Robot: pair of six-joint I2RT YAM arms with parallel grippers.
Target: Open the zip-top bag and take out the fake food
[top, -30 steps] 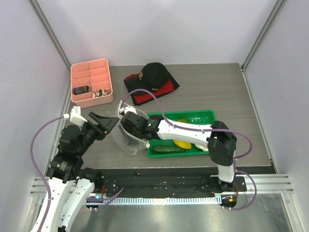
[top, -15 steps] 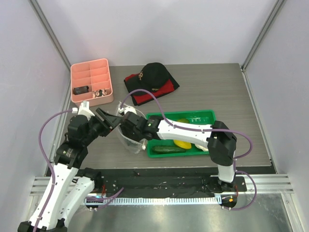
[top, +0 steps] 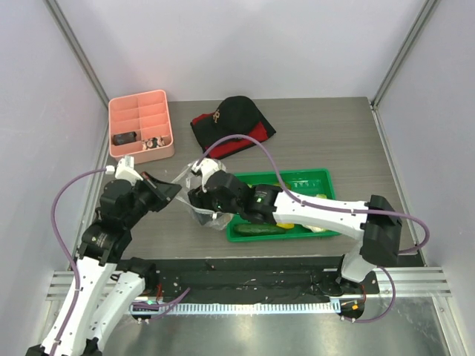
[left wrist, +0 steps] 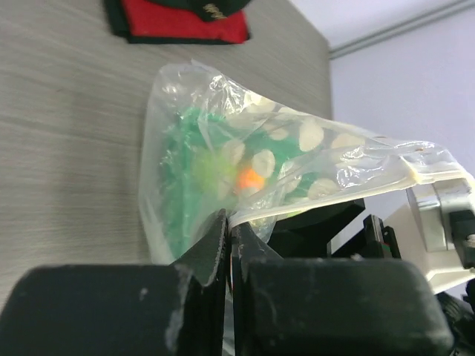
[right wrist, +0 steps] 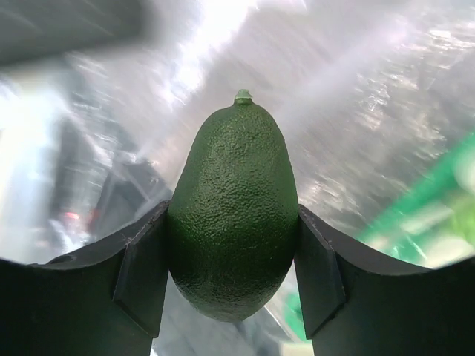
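Observation:
The zip-top bag (top: pixel 194 194) is a clear crinkly pouch standing on the table left of the green tray (top: pixel 312 177). My left gripper (left wrist: pixel 228 222) is shut on the bag's rim, seen at its left side (top: pixel 169 190) in the top view. Reaching into the bag's mouth, my right gripper (right wrist: pixel 232 216) is shut on a dark green avocado (right wrist: pixel 234 222), pads on both its sides, with bag film all around it. Blurred green and orange shapes (left wrist: pixel 251 178) show through the bag (left wrist: pixel 223 133). A cucumber (top: pixel 261 230) and a yellow piece (top: pixel 283 221) of the fake food lie in the tray.
A pink divided organizer (top: pixel 141 126) stands at the back left. A black cap (top: pixel 236 111) lies on a red and black cloth (top: pixel 223 148) behind the bag. The right arm (top: pixel 319 209) stretches across the tray.
My left gripper has moved to the bag's rim and shut on it. The right arm has stretched out, its elbow swinging right, while the avocado stays gripped. The bag has bunched up.

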